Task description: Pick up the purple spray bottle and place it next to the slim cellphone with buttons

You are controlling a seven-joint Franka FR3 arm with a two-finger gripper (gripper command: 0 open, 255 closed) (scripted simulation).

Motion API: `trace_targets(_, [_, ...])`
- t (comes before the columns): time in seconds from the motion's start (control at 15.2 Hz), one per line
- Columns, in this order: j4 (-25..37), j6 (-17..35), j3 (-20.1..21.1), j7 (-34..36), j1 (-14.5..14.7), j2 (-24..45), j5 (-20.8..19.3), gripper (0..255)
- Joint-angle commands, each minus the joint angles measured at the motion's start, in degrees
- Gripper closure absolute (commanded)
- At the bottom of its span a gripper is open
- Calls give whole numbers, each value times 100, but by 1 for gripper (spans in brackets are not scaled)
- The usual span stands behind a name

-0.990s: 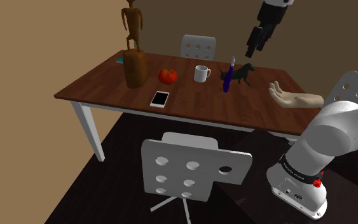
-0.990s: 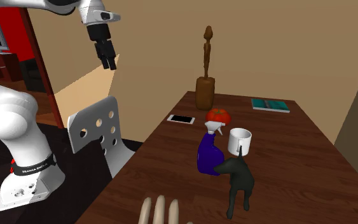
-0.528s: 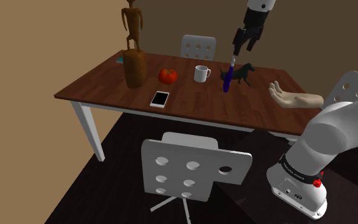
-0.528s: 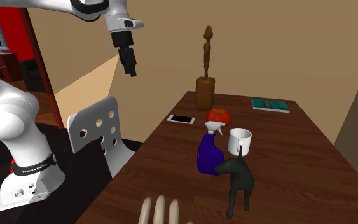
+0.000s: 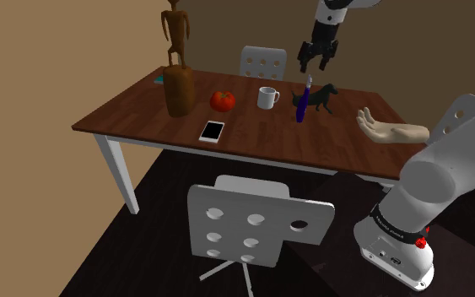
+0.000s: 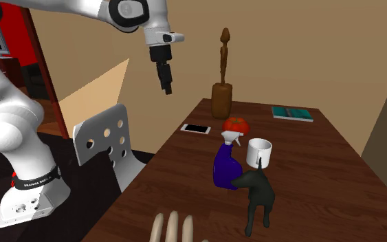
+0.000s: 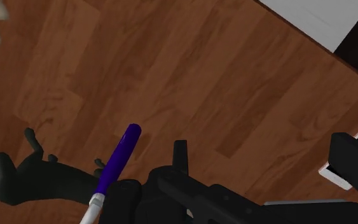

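status: nothing picked up yet. arm (image 5: 446, 160) is raised high over the counter (image 5: 261, 139), gripper (image 5: 318, 62) pointing down, fingers spread apart with nothing in them. purple spray bottle (image 5: 301, 105) stands upright on the counter just beside the white mug (image 5: 267, 98). in the wrist view it sits off to one finger's side, not between them. cellphone (image 5: 213, 131), a flat white slab, lies well apart from the mug, toward the chair-side edge. can't make out buttons. left to do, my read: centre over the bottle, descend, grip, lift, carry, set down by the cellphone.

surface/room: tan walls, dark floor, brown wood-grain counter on white legs. white perforated chair (image 5: 252, 224) sits well apart from the mug. wooden statue (image 5: 176, 80) stands past the tomato (image 5: 222, 101), which is near the mug. black animal figurine (image 5: 322, 99) is on the bottle's far side from the mug.
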Motion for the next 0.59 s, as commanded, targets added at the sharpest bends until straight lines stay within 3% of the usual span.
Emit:
trace_targets(0.0, [298,87,-88,106,-87,408,27,0])
trace_targets(0.53, [1537,270,-473,410,-438,1940,277,0])
